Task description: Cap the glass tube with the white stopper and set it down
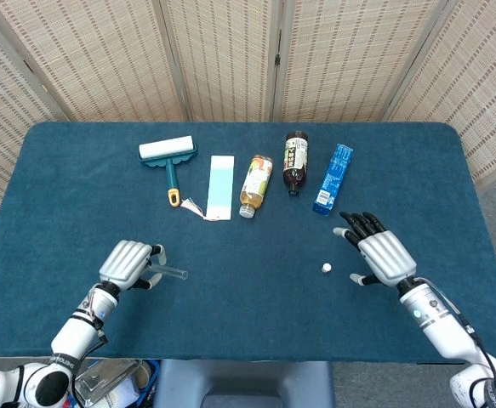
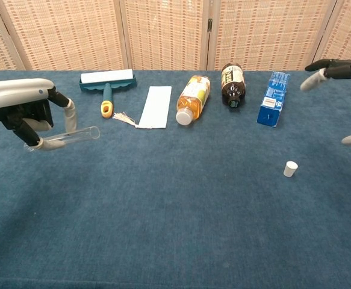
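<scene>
Head view – whole right hand (image 1: 382,253) spread, chest – fingertips only

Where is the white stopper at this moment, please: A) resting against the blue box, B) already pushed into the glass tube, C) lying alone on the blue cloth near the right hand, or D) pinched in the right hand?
C: the white stopper sits by itself on the blue cloth, with the right hand spread open beside it and not touching it, while the left hand holds the uncapped glass tube.
</scene>
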`<state>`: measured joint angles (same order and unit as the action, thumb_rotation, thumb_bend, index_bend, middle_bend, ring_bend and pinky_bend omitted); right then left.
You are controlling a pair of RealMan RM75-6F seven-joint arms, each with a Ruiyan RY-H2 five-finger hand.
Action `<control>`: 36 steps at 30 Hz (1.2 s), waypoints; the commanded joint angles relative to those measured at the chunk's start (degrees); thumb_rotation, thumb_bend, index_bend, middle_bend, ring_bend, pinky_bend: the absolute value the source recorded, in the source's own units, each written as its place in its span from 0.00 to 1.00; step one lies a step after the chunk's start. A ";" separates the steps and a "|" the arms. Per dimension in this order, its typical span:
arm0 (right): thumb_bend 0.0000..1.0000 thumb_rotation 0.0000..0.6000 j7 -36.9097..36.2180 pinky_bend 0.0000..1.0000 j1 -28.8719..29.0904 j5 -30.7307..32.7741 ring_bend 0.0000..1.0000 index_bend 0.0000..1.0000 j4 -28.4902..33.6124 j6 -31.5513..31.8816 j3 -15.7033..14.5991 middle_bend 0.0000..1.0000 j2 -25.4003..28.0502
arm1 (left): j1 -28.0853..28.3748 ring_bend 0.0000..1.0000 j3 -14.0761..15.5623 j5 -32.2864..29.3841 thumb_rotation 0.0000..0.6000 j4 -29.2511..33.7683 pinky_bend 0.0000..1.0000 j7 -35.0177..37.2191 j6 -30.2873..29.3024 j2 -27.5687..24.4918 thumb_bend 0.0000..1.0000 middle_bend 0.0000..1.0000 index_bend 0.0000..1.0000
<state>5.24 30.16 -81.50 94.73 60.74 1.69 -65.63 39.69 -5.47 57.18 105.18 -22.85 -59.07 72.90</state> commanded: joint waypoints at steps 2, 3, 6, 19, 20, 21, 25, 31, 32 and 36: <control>0.25 1.00 -1.33 0.00 0.09 -1.22 0.00 0.36 -3.19 -0.41 -0.22 0.04 -2.40 | -0.04 1.00 0.07 -0.06 1.00 0.18 1.00 -0.21 -0.08 0.02 0.38 1.00 0.60; 0.27 1.00 -1.52 0.00 0.17 -1.34 0.00 0.38 -3.84 -0.68 -0.29 0.05 -2.88 | -0.04 1.00 0.08 -0.12 1.00 0.21 1.00 -0.28 -0.09 0.04 0.38 1.00 0.60; 0.30 1.00 -1.48 0.00 0.65 -1.43 0.00 0.41 -6.14 -2.15 -0.59 0.07 -4.71 | 0.02 1.00 0.08 -0.34 1.00 0.27 1.00 -0.51 -0.06 0.14 0.38 1.00 0.60; 0.30 1.00 -0.32 0.00 2.83 -0.20 0.00 0.43 -13.09 -7.58 -0.81 0.09 -11.10 | 0.00 1.00 0.20 -0.57 1.00 -0.35 1.00 -0.53 0.14 0.62 0.38 1.00 0.61; 0.29 1.00 -0.32 0.00 2.99 -0.11 0.00 0.43 -13.49 -7.82 -0.74 0.09 -11.50 | 0.00 1.00 0.23 -0.57 1.00 -0.45 1.00 -0.46 0.21 0.70 0.38 1.00 0.61; 0.28 1.00 -0.29 0.00 3.09 -0.06 0.00 0.43 -13.78 -7.98 -0.69 0.09 -11.79 | 0.00 1.00 0.24 -0.54 1.00 -0.53 1.00 -0.40 0.25 0.77 0.38 1.00 0.61; 0.26 1.00 0.21 0.00 3.60 0.26 0.00 0.43 -14.85 -8.80 -0.52 0.08 -12.91 | 0.00 1.00 0.28 -0.40 1.00 -0.73 1.00 -0.25 0.40 0.91 0.38 1.00 0.61; 0.24 1.00 1.09 0.00 4.17 0.81 0.00 0.43 -16.38 -9.58 -0.24 0.08 -14.29 | -0.06 1.00 0.23 -0.29 1.00 -0.90 1.00 0.02 0.45 0.86 0.38 1.00 0.61; 0.24 1.00 1.18 0.00 4.28 0.92 0.00 0.43 -16.66 -9.75 -0.17 0.08 -14.49 | -0.07 1.00 0.22 -0.28 1.00 -0.93 1.00 0.07 0.46 0.88 0.38 1.00 0.61; 0.24 1.00 1.37 0.00 4.71 1.39 0.00 0.43 -17.57 -10.56 -0.04 0.08 -15.16 | -0.09 1.00 0.25 -0.24 1.00 -1.08 1.00 0.16 0.56 1.00 0.38 1.00 0.61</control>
<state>6.55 34.77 -80.21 77.29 50.32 1.61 -80.68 39.60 -5.22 56.95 104.11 -22.70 -58.52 73.89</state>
